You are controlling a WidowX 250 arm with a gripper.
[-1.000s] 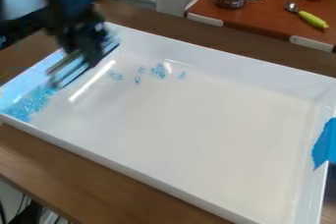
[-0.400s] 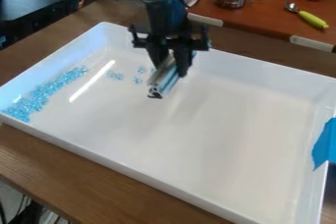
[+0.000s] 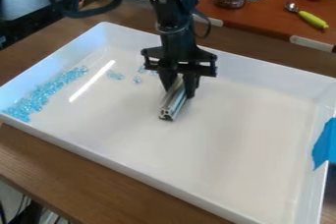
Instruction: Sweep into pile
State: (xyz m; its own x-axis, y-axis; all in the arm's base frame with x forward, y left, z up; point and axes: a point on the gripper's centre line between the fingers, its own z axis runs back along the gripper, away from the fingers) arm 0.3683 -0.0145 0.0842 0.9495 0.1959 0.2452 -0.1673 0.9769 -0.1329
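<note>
A metal bar [image 3: 175,101] is gripped by the black gripper [image 3: 179,81] over the middle of the white tray [image 3: 216,120]. Most blue beads [image 3: 41,94] are gathered along the tray's left edge; a few loose beads [image 3: 115,75] are seen near its far edge.

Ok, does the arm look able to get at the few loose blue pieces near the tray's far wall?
Probably yes: the gripper holds the metal bar close to the loose blue pieces, inside the open tray, and nothing visible stands between.
</note>
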